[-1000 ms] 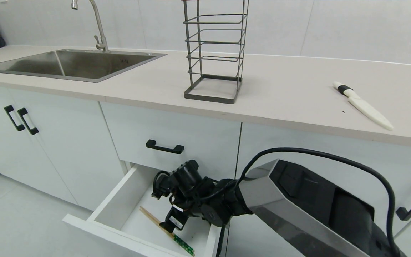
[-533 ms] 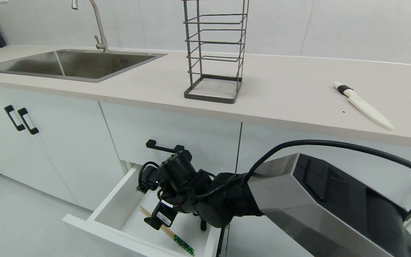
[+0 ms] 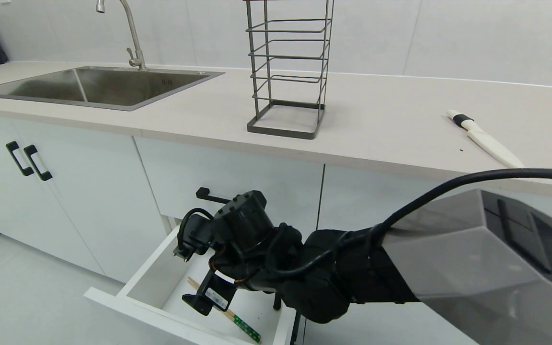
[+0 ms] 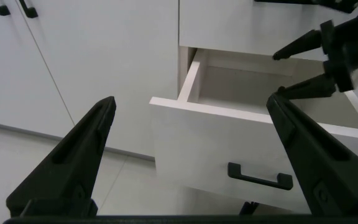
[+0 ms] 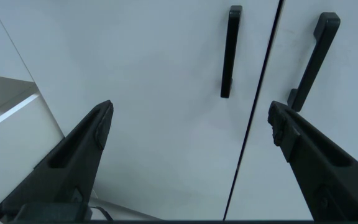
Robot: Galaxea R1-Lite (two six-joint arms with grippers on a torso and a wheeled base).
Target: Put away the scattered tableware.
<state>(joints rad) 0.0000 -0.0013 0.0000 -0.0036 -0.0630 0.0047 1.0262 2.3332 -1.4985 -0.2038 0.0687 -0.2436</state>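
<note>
One knife (image 3: 484, 141), one chopstick pair (image 3: 242, 326), one wire rack (image 3: 281, 132), one drawer (image 3: 132, 308).

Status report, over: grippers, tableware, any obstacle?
Left gripper open, empty, facing open drawer. Right gripper open, empty, over the drawer. Chopsticks in drawer; knife on countertop. Nothing else in the way.

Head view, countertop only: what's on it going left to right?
stainless steel sink → dark wire rack → white knife with a black band
</note>
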